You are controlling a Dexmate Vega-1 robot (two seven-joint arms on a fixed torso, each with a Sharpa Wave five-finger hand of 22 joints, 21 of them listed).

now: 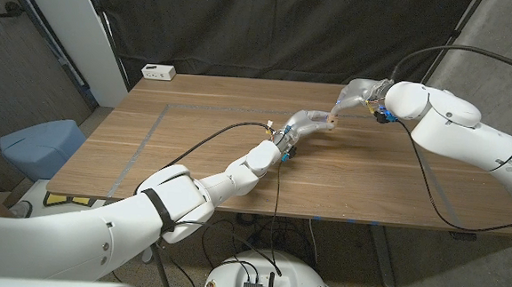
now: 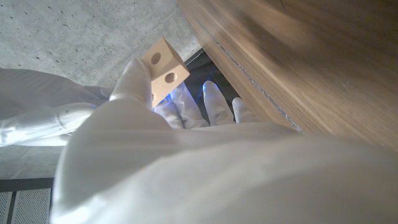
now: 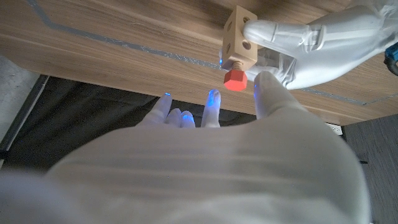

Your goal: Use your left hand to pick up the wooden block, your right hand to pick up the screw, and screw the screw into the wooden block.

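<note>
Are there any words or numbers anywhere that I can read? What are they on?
None can be read.
White box at the table's far corner: dark marks on it, too small to read.
Wooden block, held by the left hand: only round holes, no writing.
Red screw in the block: no writing.

both hands, left hand (image 1: 309, 122) and right hand (image 1: 359, 93), meet above the table (image 1: 194, 131).

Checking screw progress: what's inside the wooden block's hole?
The red screw sits in one face of the wooden block; its head sticks out. The shank is partly covered. The left hand holds the block.
</note>
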